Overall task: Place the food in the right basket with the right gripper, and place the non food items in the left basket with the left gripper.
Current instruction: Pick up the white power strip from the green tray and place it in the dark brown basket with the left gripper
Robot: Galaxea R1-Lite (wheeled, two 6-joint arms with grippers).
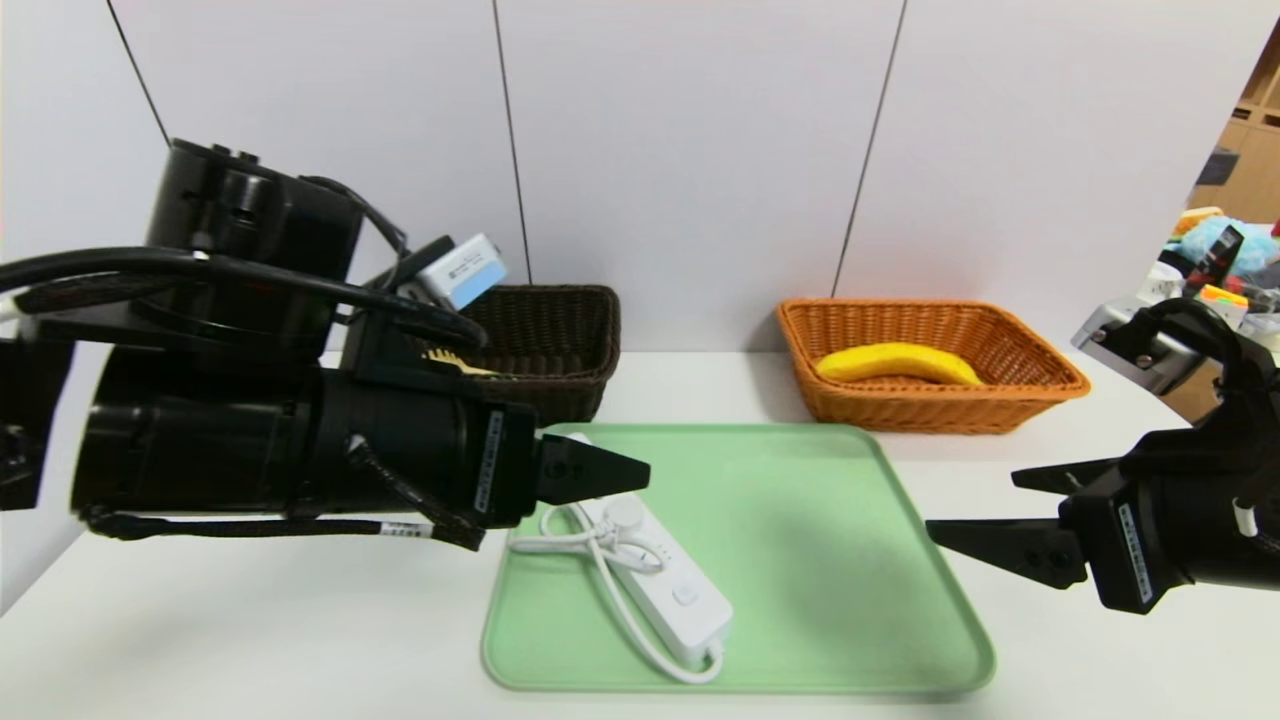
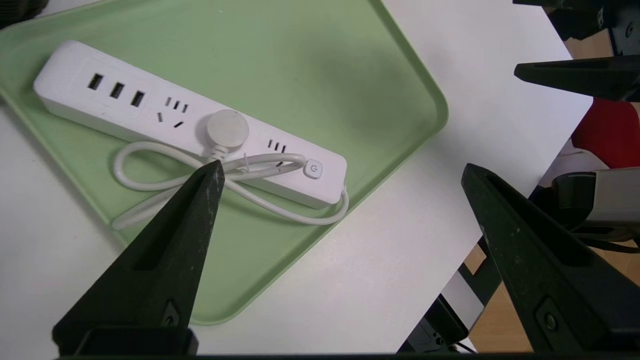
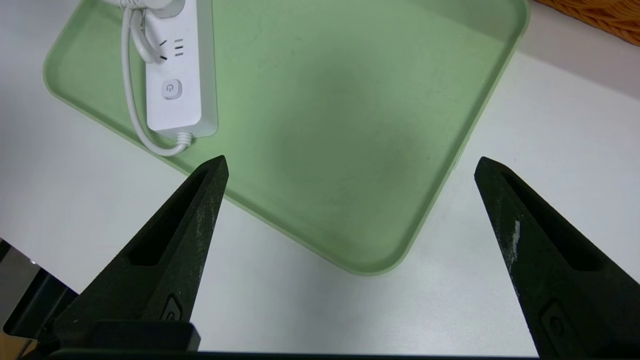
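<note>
A yellow banana (image 1: 897, 364) lies inside the orange-tan right basket (image 1: 1040, 350). In the dark brown left basket (image 1: 560, 340), yellow spoon prongs (image 1: 455, 362) peek out behind my left arm. The white power strip (image 1: 660, 590) (image 2: 150, 107) (image 3: 175, 75) with its coiled cord rests on the left half of the green tray (image 1: 800, 560). My left gripper (image 1: 640, 470) (image 2: 342, 165) hovers open and empty above the tray's left side. Off the tray's right edge, my right gripper (image 1: 972, 502) (image 3: 351, 160) hangs open and empty over the table.
Both baskets stand at the back of the white table (image 1: 250, 620), against a white wall. Beyond the table's right edge sit cluttered coloured items (image 1: 1215, 260). The tray's right half (image 3: 350, 125) is bare.
</note>
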